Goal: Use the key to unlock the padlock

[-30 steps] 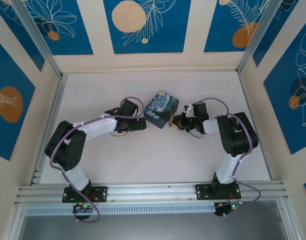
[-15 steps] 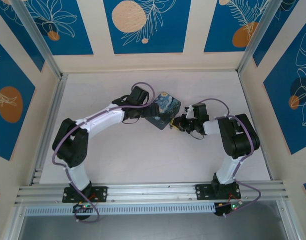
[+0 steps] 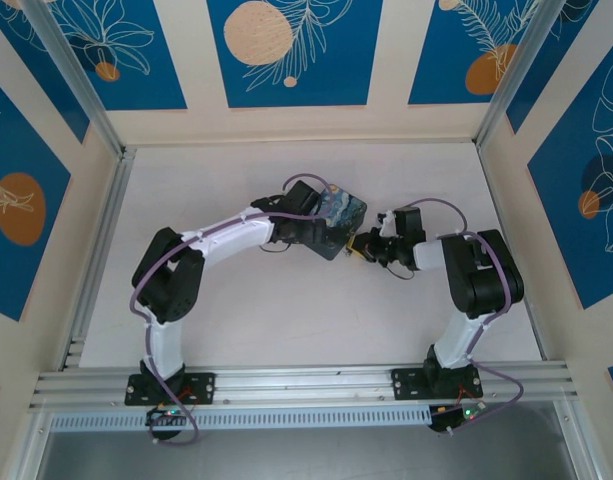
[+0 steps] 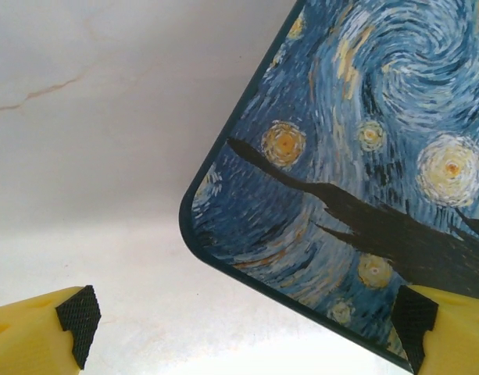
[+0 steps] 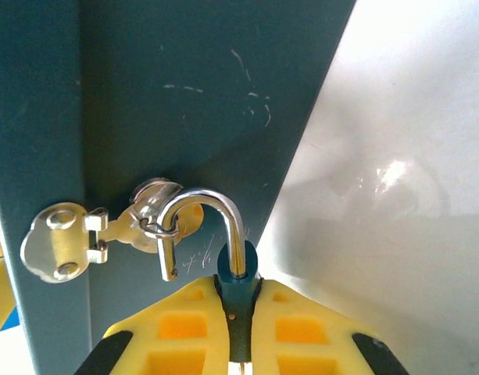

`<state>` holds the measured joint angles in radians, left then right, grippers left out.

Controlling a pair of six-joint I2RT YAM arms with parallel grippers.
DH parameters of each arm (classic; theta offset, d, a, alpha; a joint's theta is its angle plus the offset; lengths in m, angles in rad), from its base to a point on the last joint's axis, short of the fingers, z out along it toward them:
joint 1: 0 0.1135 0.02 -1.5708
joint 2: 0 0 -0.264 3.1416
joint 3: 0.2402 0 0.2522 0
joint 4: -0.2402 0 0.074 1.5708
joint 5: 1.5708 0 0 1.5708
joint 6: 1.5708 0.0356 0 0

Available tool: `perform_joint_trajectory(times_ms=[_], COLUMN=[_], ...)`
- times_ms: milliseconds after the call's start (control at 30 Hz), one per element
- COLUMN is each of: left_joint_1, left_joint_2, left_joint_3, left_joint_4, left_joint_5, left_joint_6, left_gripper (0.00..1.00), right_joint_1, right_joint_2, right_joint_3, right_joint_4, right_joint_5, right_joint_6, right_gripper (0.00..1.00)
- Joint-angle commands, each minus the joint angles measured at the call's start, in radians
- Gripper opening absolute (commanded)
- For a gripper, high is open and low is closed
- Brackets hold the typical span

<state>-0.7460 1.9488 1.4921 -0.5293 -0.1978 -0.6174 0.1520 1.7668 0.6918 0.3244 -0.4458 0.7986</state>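
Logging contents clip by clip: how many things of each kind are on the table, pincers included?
dark-blue swirling-night painted box: 1
blue-bodied metal padlock with silver shackle: 1
silver metal hasp on the box's side: 1
yellow-fingered pincers, left pincer and right pincer: 2
Total: 5

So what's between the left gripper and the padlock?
The painted box: the top view has the left gripper over its left corner and the padlock at its right side, clamped in the right gripper.

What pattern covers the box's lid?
Swirling starry-night painting, dark blue and yellow; the box shows best in the left wrist view.
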Motion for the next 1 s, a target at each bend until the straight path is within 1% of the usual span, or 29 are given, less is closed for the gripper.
perform_joint_trajectory(times_ms=[0, 167, 367, 533, 733, 967], left_joint_1=[-0.014, -0.024, -0.025, -0.026, -0.026, -0.027], left_joint_2=[0.050, 0.070, 0.087, 0.097, 0.105, 0.111], left_joint_3=[0.013, 0.016, 0.020, 0.025, 0.026, 0.033], left_joint_4=[-0.076, -0.087, -0.098, -0.097, -0.098, -0.098], left_joint_5=[-0.052, -0.057, -0.053, -0.044, -0.034, -0.026], left_joint_6=[0.036, 0.053, 0.062, 0.062, 0.060, 0.056], left_gripper=[0.97, 0.96, 0.95, 0.93, 0.92, 0.92], right_joint_1=[-0.018, -0.034, -0.052, -0.062, -0.068, -0.087], right_joint_2=[-0.016, -0.012, 0.001, 0.047, 0.114, 0.131], right_joint_3=[-0.009, 0.014, 0.079, 0.149, 0.224, 0.271], right_joint_4=[-0.029, -0.045, -0.106, -0.130, -0.133, -0.209], right_joint_5=[-0.025, -0.037, -0.037, -0.045, -0.083, -0.028], right_joint_6=[-0.021, -0.025, -0.042, -0.038, -0.013, -0.037], right_gripper=[0.00, 0.00, 0.00, 0.00, 0.00, 0.00])
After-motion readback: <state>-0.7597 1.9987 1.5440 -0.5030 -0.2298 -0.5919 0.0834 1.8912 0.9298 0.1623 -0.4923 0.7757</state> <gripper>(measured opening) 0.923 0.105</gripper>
